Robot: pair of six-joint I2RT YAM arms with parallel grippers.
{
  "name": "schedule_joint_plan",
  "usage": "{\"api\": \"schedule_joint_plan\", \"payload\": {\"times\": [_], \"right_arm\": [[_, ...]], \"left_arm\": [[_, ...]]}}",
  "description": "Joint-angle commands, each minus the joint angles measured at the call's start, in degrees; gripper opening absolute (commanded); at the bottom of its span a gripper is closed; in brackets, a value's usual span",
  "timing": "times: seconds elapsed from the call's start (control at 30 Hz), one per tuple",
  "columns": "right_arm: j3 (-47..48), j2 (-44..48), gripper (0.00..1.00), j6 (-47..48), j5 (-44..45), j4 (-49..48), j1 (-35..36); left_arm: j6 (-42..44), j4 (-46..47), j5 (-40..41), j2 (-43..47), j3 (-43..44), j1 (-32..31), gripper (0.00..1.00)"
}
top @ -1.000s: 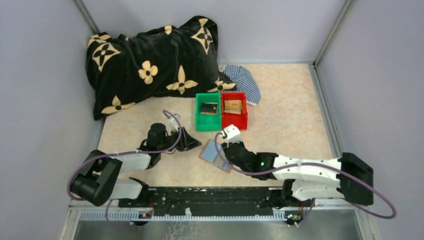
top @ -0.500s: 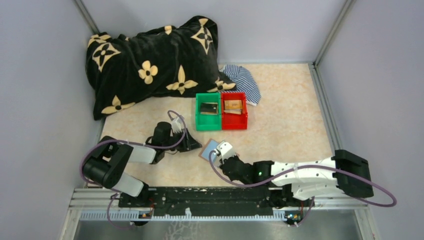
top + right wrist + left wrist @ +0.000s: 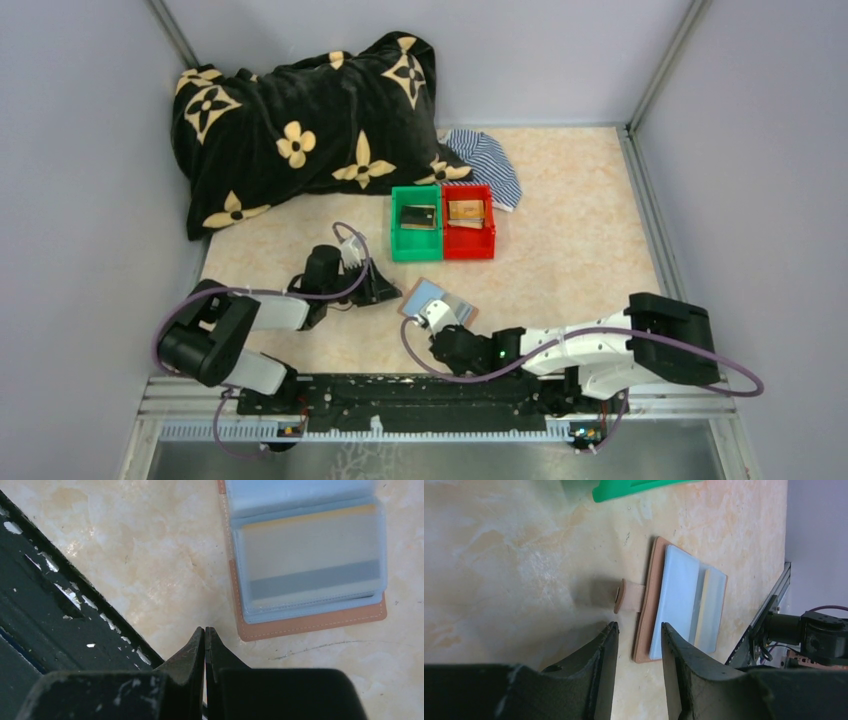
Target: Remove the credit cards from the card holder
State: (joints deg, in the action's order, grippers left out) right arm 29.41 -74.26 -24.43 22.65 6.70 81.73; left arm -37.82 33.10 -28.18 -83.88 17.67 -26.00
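Observation:
The card holder (image 3: 438, 297) lies open on the table in front of the bins, brown outside with blue-grey sleeves (image 3: 305, 545). A grey and tan credit card (image 3: 310, 555) sits inside its top sleeve; its tan edge (image 3: 704, 605) shows in the left wrist view. More credit cards lie in the green bin (image 3: 417, 217) and the red bin (image 3: 466, 210). My left gripper (image 3: 390, 293) (image 3: 639, 626) is open and empty, its tips just left of the holder's strap (image 3: 628, 596). My right gripper (image 3: 436, 318) (image 3: 205, 629) is shut on nothing, just short of the holder's near edge.
The green bin (image 3: 400, 245) and red bin (image 3: 487, 245) stand side by side behind the holder. A black flowered cloth (image 3: 300, 130) and a striped cloth (image 3: 490, 160) lie at the back. The black base rail (image 3: 420, 390) runs close beside the right gripper.
My right gripper has shut and drawn back from over the card holder toward the near rail, uncovering the holder. The left arm shifted slightly and is still moving.

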Motion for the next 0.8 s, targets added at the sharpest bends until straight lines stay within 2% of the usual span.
{"api": "schedule_joint_plan", "payload": {"times": [0.0, 0.43, 0.53, 0.7, 0.77], "right_arm": [[-3.5, 1.7, 0.00, -3.4, 0.3, -3.3, -1.7], [-11.0, 14.6, 0.00, -5.5, -1.8, -1.4, -14.1], [-10.1, 16.7, 0.00, -5.5, -1.4, 1.0, -15.9], [-6.1, 19.7, 0.00, -3.7, -1.1, 4.9, -16.8], [-4.9, 21.8, 0.00, -3.0, -1.4, 5.1, -17.4]], "left_arm": [[0.5, -3.6, -0.8, 3.3, -1.4, -0.4, 0.43], [-5.4, -2.1, 1.6, 6.9, -3.7, -9.3, 0.42], [-5.1, -5.8, 1.8, 10.7, -2.9, -9.4, 0.42], [-2.4, -18.9, 4.8, 20.9, 0.9, -9.4, 0.43], [-1.0, -21.3, 6.0, 23.7, 2.5, -9.4, 0.43]]}}
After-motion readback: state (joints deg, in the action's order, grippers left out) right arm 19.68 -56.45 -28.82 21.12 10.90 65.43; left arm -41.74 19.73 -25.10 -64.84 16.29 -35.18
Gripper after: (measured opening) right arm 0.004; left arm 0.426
